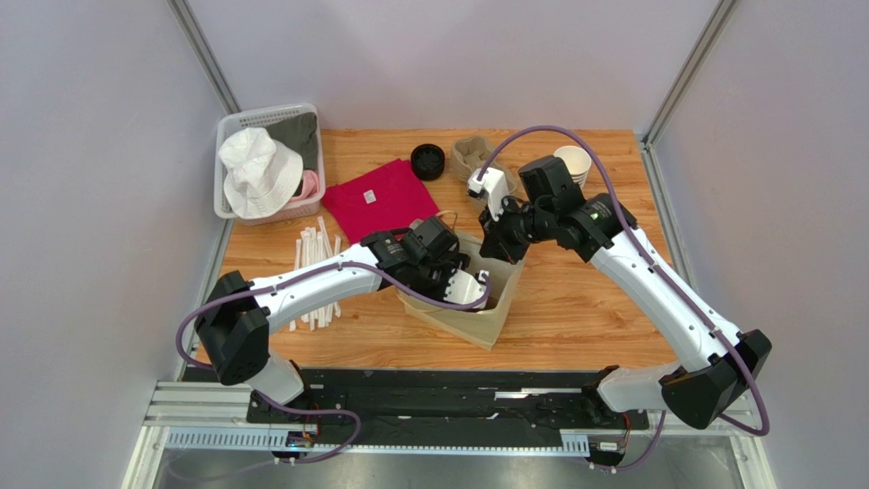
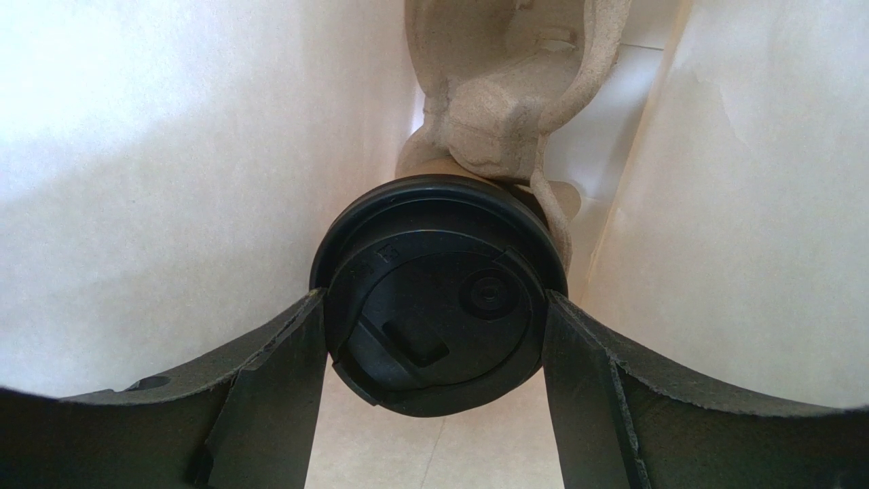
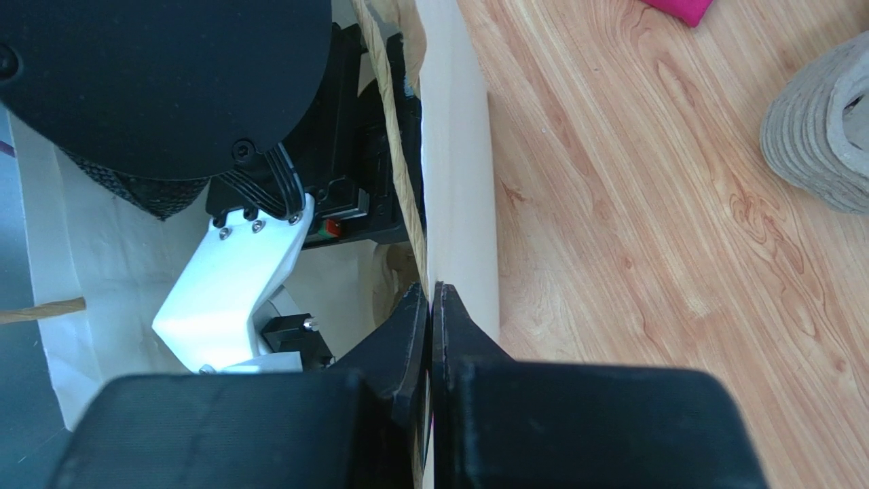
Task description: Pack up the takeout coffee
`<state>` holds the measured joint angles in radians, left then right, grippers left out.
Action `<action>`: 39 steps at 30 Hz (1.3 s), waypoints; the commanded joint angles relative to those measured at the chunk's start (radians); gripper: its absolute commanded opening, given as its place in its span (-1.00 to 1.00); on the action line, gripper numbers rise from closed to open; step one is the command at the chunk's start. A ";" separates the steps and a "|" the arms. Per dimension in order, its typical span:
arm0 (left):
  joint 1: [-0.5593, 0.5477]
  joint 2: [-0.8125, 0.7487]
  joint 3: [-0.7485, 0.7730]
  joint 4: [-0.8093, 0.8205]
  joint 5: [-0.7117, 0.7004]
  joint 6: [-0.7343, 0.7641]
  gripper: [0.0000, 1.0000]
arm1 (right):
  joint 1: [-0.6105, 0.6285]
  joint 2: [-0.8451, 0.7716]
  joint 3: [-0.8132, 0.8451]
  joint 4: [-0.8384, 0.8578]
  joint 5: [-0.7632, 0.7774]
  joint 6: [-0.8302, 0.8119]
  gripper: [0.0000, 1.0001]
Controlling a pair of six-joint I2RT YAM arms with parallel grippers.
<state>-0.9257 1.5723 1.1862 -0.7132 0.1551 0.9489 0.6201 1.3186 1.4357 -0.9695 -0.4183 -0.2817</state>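
Observation:
The takeout coffee (image 2: 439,295), a brown cup under a round black lid, is inside the open paper bag (image 1: 490,318). In the left wrist view it rests against a pulp cup carrier (image 2: 510,92) deeper in the bag. My left gripper (image 2: 437,351) reaches into the bag (image 1: 471,288) and is shut on the lid's two sides. My right gripper (image 3: 430,306) is shut on the bag's upper wall (image 3: 459,183) at the far rim (image 1: 497,248). The cup is hidden in the top view.
A red cloth (image 1: 379,199), a stack of black lids (image 1: 428,161), pulp carriers (image 1: 471,155) and lidless paper cups (image 1: 574,161) lie beyond the bag. A white basket (image 1: 229,127) with a hat stands far left. White sticks (image 1: 316,270) lie left of the bag.

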 commanded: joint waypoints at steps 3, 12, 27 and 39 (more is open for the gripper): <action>0.005 0.078 -0.117 -0.003 -0.035 -0.067 -1.00 | -0.003 -0.056 -0.007 0.092 -0.060 -0.034 -1.00; -0.015 -0.050 -0.144 0.127 -0.137 -0.130 -1.00 | 0.052 -0.159 -0.075 0.173 0.018 -0.095 -1.00; -0.042 -0.278 -0.330 0.420 -0.210 -0.137 -1.00 | 0.254 -0.349 -0.313 0.434 0.450 -0.223 -1.00; -0.059 -0.250 -0.382 0.436 -0.216 -0.144 -1.00 | 0.233 -0.223 -0.159 0.105 0.279 -0.149 0.05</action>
<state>-0.9825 1.3182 0.8398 -0.2630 -0.0635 0.8352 0.8612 1.0843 1.2224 -0.7574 -0.0837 -0.4431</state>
